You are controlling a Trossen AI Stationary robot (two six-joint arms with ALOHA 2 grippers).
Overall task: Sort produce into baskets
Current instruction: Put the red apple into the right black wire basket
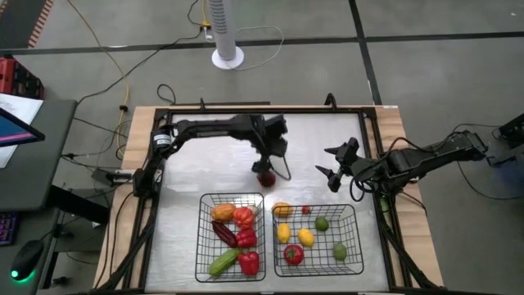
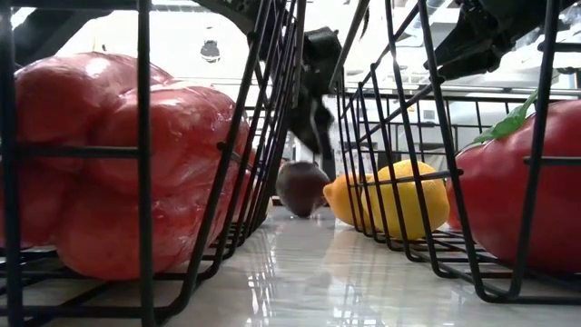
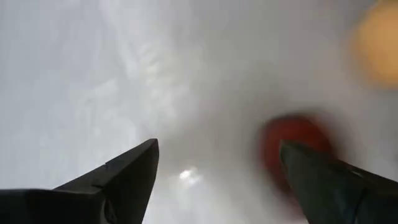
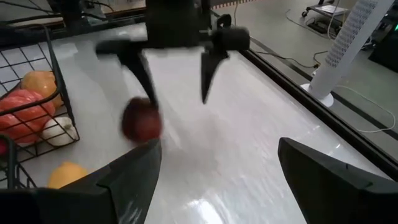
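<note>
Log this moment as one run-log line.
left gripper: open, above dark red piece on table | right gripper: open, waiting | both baskets part-filled

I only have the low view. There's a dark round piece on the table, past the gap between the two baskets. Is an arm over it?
Observer: Yes, the left gripper hangs over that dark red piece, fingers open.
Operator: Is it centred between the fingers?
Observer: No, it sits beside one finger, off-centre.
Operator: Where's the right arm?
Observer: The right gripper hovers open over bare table, to the piece's right in the high view, holding nothing.
</note>
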